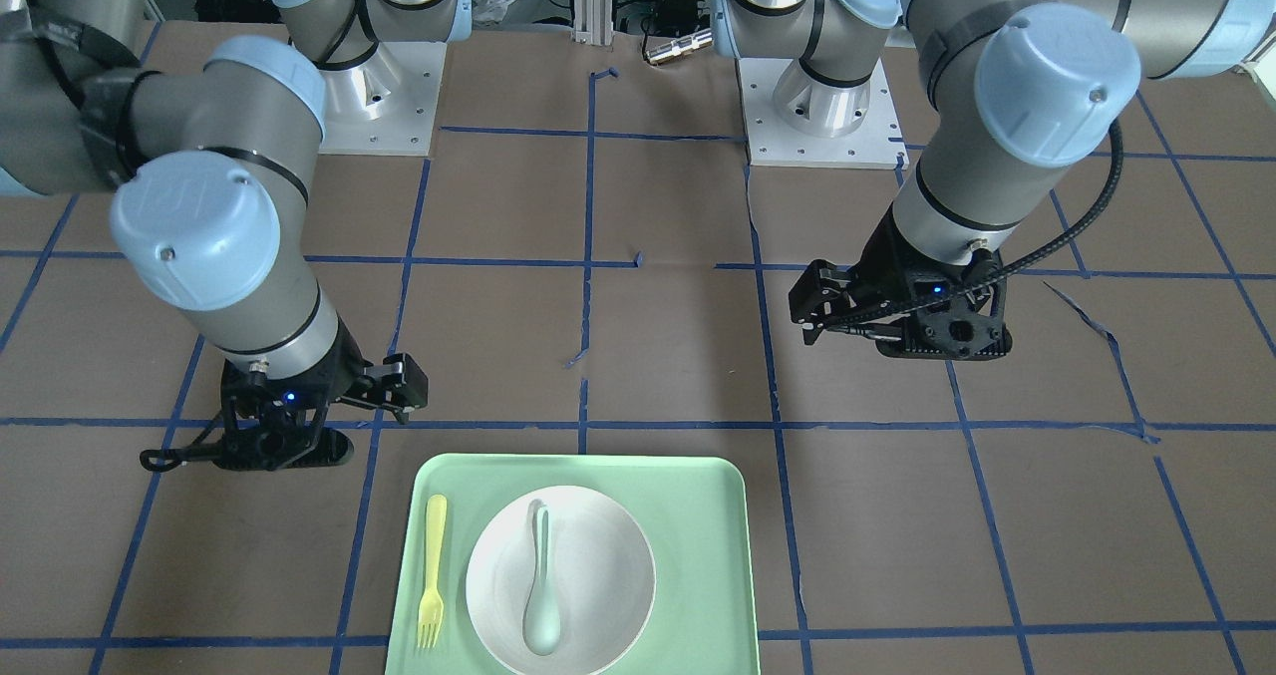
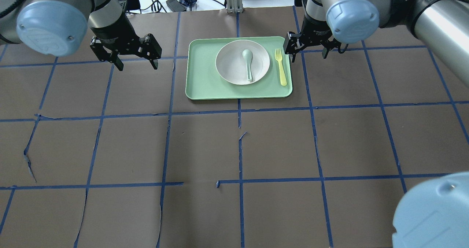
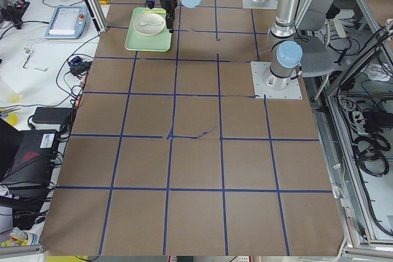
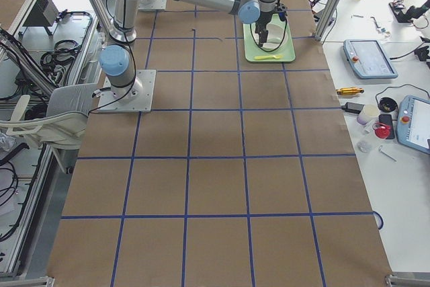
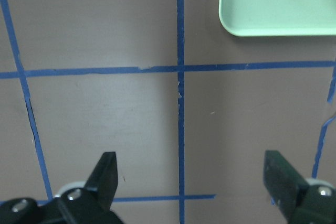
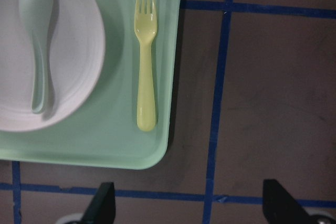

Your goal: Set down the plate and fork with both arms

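Observation:
The off-white plate [image 2: 234, 66] sits in the mint-green tray [image 2: 205, 83] at the far middle of the table, with a grey-green spoon [image 2: 248, 63] lying in it. The pale yellow fork [image 2: 281, 66] lies in the tray to the right of the plate, tines pointing away from the robot. My right gripper [image 2: 309, 56] is open and empty, hovering just outside the tray's right edge beside the fork. Its wrist view shows the fork [image 6: 146, 61], plate [image 6: 68, 51] and tray [image 6: 121, 140]. My left gripper [image 2: 137, 65] is open and empty, left of the tray over bare table.
The brown table carries a blue tape grid [image 2: 240, 145]. The two arm bases [image 1: 817, 107] stand on white plates at the robot's side. The left wrist view shows only a tray corner [image 5: 273, 3]. Side benches hold tablets and tools [image 4: 366, 58].

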